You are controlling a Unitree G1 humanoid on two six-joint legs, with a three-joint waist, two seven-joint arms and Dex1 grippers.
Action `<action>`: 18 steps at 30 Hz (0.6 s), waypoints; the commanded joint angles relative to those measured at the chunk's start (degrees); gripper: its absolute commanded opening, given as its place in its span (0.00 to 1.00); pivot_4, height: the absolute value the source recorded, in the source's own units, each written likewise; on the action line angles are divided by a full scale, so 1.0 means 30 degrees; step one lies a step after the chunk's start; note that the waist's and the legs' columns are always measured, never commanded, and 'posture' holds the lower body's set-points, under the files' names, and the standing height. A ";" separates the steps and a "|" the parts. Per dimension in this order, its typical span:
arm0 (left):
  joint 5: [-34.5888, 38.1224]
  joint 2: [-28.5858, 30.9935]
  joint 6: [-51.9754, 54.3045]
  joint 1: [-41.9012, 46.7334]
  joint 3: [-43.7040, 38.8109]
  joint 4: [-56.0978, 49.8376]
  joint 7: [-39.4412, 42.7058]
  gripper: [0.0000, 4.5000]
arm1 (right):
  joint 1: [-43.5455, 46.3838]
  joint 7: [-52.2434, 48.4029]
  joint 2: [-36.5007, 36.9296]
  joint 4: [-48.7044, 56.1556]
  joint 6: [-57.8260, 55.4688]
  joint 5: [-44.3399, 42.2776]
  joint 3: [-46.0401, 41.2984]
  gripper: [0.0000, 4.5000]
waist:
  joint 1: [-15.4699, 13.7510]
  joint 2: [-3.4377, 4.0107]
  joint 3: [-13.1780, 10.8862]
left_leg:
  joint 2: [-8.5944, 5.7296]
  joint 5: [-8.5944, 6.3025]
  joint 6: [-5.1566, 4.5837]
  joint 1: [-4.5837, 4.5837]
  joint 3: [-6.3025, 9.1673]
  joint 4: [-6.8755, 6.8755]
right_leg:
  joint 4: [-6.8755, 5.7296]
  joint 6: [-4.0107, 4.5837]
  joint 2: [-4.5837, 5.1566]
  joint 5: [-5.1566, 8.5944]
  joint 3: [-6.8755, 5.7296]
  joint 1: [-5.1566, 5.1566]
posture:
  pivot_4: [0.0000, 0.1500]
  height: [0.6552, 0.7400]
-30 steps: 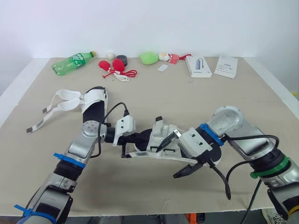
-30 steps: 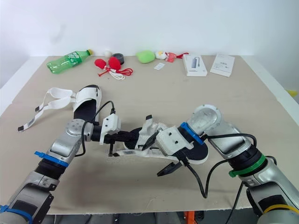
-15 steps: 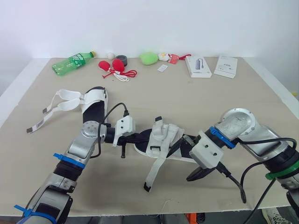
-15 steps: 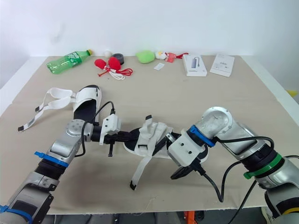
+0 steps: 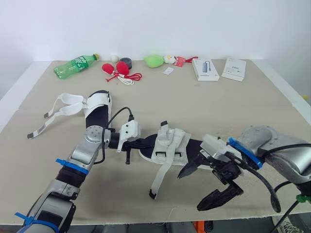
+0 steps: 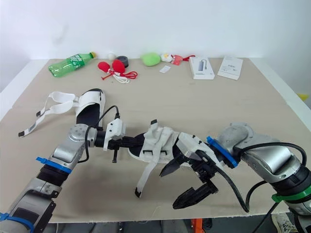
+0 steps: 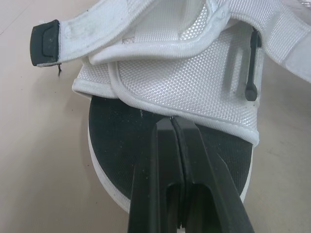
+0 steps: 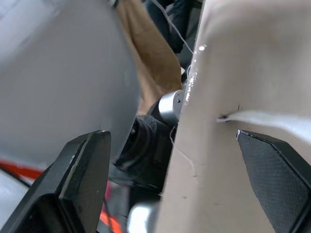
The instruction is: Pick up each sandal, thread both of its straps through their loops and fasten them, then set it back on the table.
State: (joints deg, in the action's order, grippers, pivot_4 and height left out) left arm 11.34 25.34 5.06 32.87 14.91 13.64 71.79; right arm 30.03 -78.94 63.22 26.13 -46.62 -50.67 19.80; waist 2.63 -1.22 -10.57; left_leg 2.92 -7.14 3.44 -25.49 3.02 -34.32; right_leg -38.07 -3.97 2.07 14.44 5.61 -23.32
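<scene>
1. White-mesh, black-soled sandal [image 5: 171, 145] lies mid-way across the beige table [image 5: 204, 107]. One loose strap [image 5: 159, 178] trails toward the front edge.
2. Left gripper [image 7: 173, 120]: fingers pressed together over the black footbed, tips touching the mesh hem.
3. Right gripper [image 5: 190, 191]: fingers spread wide, holding nothing, just beside the sandal's near right side.
4. Sandals counted: two. The second white sandal [image 5: 98, 108] lies well apart at far left, straps undone.
</scene>
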 commanded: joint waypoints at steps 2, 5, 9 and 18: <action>0.0063 0.0072 0.0121 0.0133 -0.0098 -0.0186 0.0049 0.00 | -0.0470 0.3542 -0.1597 0.1085 -0.2919 -0.1420 -0.1258 0.98 | 0.0006 -0.0003 0.0002 | 0.0001 0.0000 0.0000 0.0000 -0.0003 0.0002 | 0.0000 0.0000 -0.0001 0.0000 0.0001 -0.0003 | 1.00 1.00; 0.0066 0.0035 0.0179 0.0058 -0.0125 -0.0487 -0.0137 0.00 | -0.1321 0.5521 -0.2534 0.1411 -0.3794 -0.0774 -0.1196 0.98 | 0.0000 -0.0010 0.0003 | 0.0000 0.0000 0.0000 -0.0007 0.0002 0.0001 | 0.0001 -0.0006 -0.0002 0.0004 -0.0004 0.0000 | 1.00 1.00; 0.0170 -0.0032 0.0375 0.0013 -0.0178 -0.0802 -0.0324 0.00 | -0.2028 0.7958 -0.3702 0.1526 -0.5591 -0.1304 -0.1719 0.98 | -0.0003 -0.0024 0.0011 | -0.0001 0.0000 -0.0001 -0.0014 0.0001 0.0003 | 0.0002 -0.0009 -0.0001 0.0005 0.0001 -0.0005 | 1.00 1.00; 0.0246 -0.0076 0.0579 0.0001 -0.0063 -0.0965 -0.0341 0.00 | -0.2546 1.3112 -0.7309 0.1067 -0.9336 -0.3593 -0.3958 0.98 | 0.0006 -0.0034 0.0015 | 0.0000 0.0002 -0.0003 -0.0014 0.0008 -0.0011 | 0.0001 -0.0010 -0.0009 -0.0007 0.0002 0.0005 | 1.00 1.00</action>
State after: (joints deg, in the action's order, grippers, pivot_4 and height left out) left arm 11.67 25.24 6.63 32.85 14.91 12.44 70.70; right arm 22.02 -42.28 42.32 28.99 -72.76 -58.63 10.66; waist 2.65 -1.32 -10.53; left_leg 2.92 -7.13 3.43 -25.53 3.05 -34.35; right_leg -38.06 -4.00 2.04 14.42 5.61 -23.31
